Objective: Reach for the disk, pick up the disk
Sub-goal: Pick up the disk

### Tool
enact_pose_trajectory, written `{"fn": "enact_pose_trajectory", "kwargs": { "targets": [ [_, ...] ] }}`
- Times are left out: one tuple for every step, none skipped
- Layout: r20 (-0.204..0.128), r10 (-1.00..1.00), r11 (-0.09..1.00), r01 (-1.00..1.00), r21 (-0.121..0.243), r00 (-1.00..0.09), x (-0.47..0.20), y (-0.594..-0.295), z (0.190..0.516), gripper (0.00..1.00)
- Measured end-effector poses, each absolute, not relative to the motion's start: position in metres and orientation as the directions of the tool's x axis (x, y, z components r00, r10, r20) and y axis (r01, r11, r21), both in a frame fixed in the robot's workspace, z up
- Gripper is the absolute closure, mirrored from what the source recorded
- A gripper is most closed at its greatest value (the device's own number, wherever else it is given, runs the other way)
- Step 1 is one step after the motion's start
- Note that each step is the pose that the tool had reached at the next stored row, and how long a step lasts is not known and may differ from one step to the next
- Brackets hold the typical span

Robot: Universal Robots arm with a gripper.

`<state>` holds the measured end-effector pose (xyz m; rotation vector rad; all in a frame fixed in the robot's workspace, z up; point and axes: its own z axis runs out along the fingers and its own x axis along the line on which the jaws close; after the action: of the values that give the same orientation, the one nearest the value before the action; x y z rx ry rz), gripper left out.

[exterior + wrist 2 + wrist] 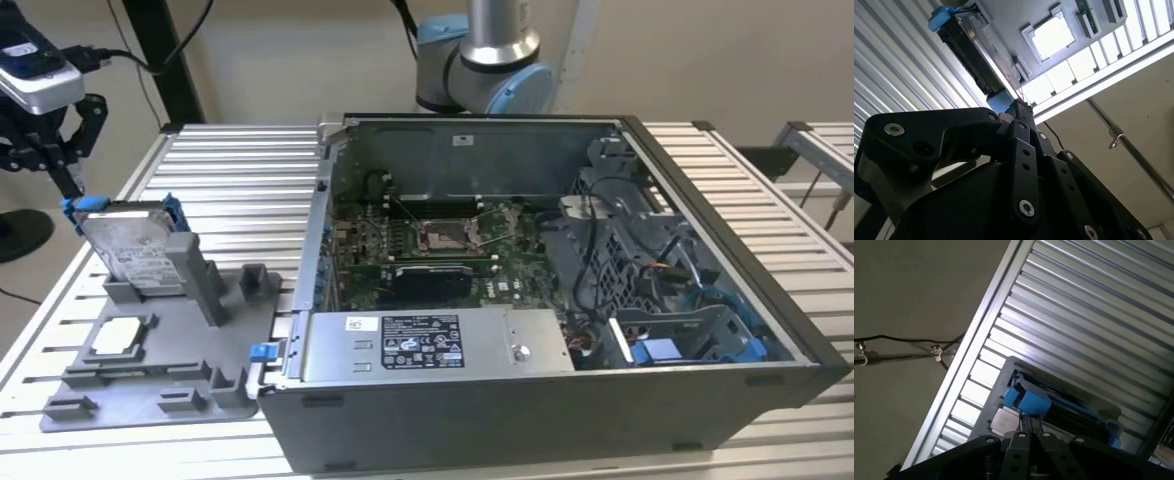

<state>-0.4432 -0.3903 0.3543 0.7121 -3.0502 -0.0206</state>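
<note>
At the exterior view's left, the disk (134,245) stands on edge in a grey holder (147,390) on the slatted table (227,170), its long axis near upright and slightly tilted, its labelled face toward the viewer. The gripper (67,188) hangs over its upper corner, fingers drawn together, tips touching the blue rail in both wrist views (1019,107) (1030,422); whether they pinch it cannot be told. Rightward sits an open computer case (534,420).

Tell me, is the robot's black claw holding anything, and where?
Yes, it seems so: the black gripper pinches the flat silver-grey metal disk by the blue plastic rail at its upper corner.
</note>
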Motion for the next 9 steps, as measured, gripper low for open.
{"fn": "enact_pose_trajectory", "kwargs": {
  "targets": [
    [0.006,-0.45,0.893,-0.45,0.015,-0.893,-0.4432,-0.3903,0.3543,1.0],
    [0.006,-0.458,0.889,-0.457,0.014,-0.889,-0.4432,-0.3903,0.3543,1.0],
    [0.007,-0.464,0.886,-0.464,0.014,-0.886,-0.4432,-0.3903,0.3543,1.0],
    [0.007,-0.472,0.882,-0.471,0.014,-0.882,-0.4432,-0.3903,0.3544,1.0],
    [0.007,-0.48,0.877,-0.479,0.013,-0.877,-0.4433,-0.3903,0.3544,1.0],
    [0.008,-0.487,0.874,-0.487,0.013,-0.874,-0.4433,-0.3903,0.3544,1.0],
    [0.008,-0.494,0.869,-0.494,0.012,-0.869,-0.4434,-0.3903,0.3544,1.0],
    [0.008,-0.502,0.865,-0.502,0.011,-0.865,-0.4434,-0.3903,0.3544,1.0],
    [0.009,-0.509,0.861,-0.509,0.011,-0.861,-0.4435,-0.3903,0.3544,1.0]
  ]
}}
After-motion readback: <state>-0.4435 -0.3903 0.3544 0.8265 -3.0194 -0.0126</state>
